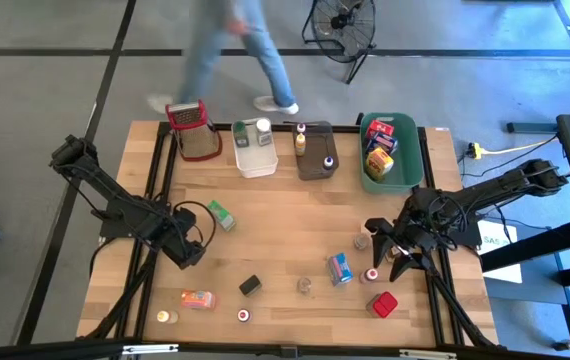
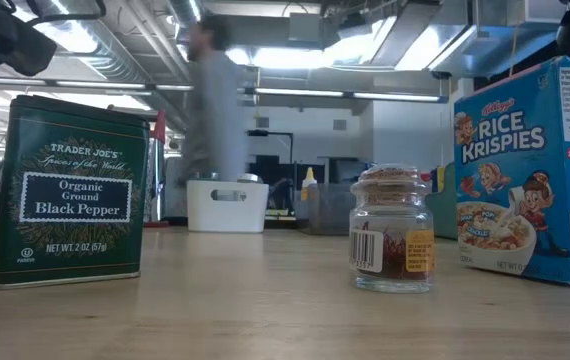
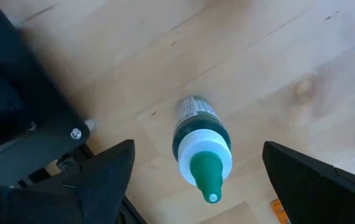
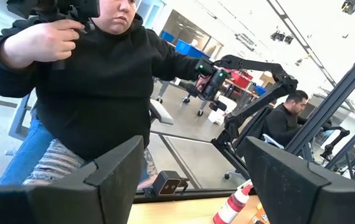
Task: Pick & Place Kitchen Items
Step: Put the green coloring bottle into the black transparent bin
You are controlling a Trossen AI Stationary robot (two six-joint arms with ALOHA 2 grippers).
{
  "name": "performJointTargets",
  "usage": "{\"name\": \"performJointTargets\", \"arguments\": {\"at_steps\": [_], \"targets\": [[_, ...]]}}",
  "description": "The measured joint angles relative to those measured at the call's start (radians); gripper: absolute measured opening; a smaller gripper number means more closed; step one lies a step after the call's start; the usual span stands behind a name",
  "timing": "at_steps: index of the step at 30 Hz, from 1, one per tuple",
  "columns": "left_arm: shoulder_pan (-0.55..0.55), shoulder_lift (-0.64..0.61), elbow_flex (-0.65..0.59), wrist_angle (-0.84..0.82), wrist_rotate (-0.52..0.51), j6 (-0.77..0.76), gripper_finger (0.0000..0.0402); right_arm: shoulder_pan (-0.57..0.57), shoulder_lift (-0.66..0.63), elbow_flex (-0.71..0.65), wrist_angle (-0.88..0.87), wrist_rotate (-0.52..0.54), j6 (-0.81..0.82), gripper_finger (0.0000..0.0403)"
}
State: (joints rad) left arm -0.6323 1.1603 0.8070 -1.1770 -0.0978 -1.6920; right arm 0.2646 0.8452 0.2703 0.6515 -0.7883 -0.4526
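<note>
Left gripper (image 1: 190, 250): we see it low over the tabletop's left half, toward the front edge, fingers spread wide and holding nothing.
Green-capped bottle (image 3: 201, 149): in the left wrist view we look down on it standing on the wood between the two open fingers (image 3: 96, 177), touching neither.
Right gripper (image 1: 395, 255): we find it near the tabletop's right edge, fingers apart and empty; its wrist view looks out into the room.
Scattered items: near the front edge we count a small orange box (image 1: 198, 299), a dark tin (image 1: 250, 285), a blue cereal box (image 1: 340, 267) and a red box (image 1: 384, 304).
Green box (image 1: 222, 215): it lies just beside the left arm, left of the tabletop's centre.
Tubs: along the back edge we see a white tub (image 1: 254, 155), a grey tub (image 1: 316, 160) and a green tub (image 1: 391, 170), each with items inside.
Grater (image 1: 195, 130): back-left corner.
Person (image 1: 235, 50): walking past beyond the back edge.
</note>
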Motion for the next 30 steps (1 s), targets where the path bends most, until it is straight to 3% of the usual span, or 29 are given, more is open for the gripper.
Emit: {"name": "performJointTargets", "arguments": {"at_steps": [26, 30], "targets": [[0.0, 0.001, 0.0, 0.012, -0.013, -0.006, 0.0349, 0.0, 0.0, 0.0, 0.008, 0.0, 0.048, 0.028], [0.0, 0.001, -0.045, 0.063, -0.002, -0.007, 0.0349, 0.0, 0.0, 0.0, 0.013, 0.0, 0.052, 0.028]]}}
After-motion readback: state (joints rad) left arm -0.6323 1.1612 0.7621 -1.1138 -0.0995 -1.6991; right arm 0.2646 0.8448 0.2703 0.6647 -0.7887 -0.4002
